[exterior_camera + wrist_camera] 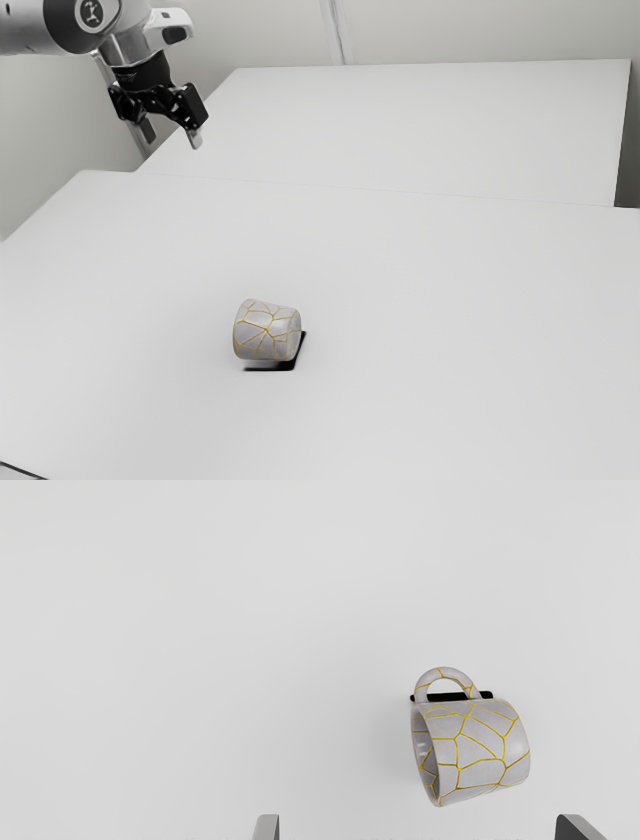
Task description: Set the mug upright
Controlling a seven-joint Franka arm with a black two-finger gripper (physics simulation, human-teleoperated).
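The mug (267, 331), pale grey with gold crack lines, lies on its side on the white table (430, 380). High above the table, toward the exterior view's upper left, hangs the gripper (171, 137), well apart from the mug. In the wrist view the gripper (417, 827) is open, its two fingertips far apart with nothing held. The mug (475, 752) shows its handle out to one side and part of its inside through the mouth; it lies below the hand, ahead of the fingertips.
Dark thin shapes show on the table beside the mug. Behind the table is another white surface (420, 125), with pale walls around it. A dark cable (22, 470) crosses the exterior view's lower left corner.
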